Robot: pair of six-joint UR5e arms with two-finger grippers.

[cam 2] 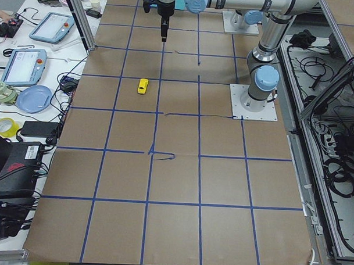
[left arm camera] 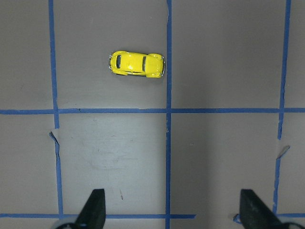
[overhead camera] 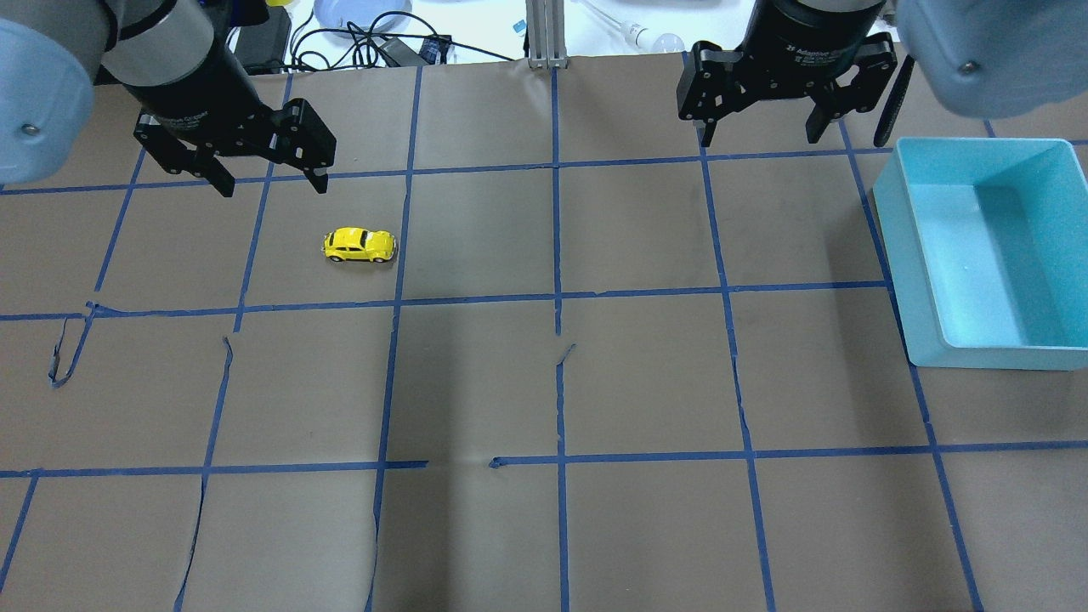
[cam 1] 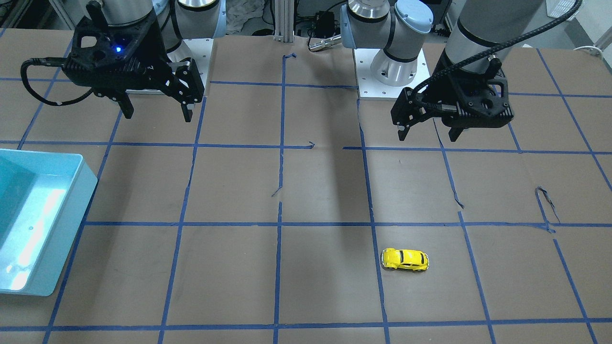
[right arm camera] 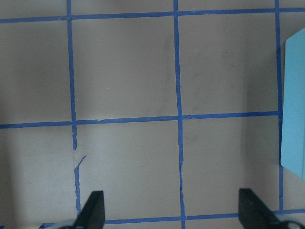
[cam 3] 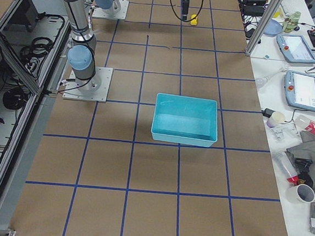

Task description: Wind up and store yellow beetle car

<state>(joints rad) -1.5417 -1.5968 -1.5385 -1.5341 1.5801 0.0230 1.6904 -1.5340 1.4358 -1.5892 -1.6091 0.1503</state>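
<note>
1. My left jaws hang spread and empty above the table (overhead camera: 646,382). My right jaws are spread and empty too, close by the blue bin (overhead camera: 994,357).
2. The yellow beetle car (overhead camera: 359,246) stands on its wheels on the table, forward of my left jaws on the side away from my base. It is well apart from my right jaws and from the bin.
3. Its long axis runs across the table, parallel to the line my left jaws close along.
4. I judge the left arm should fetch it, wrist turned a quarter, so the jaws meet its flanks rather than nose and tail.
</note>
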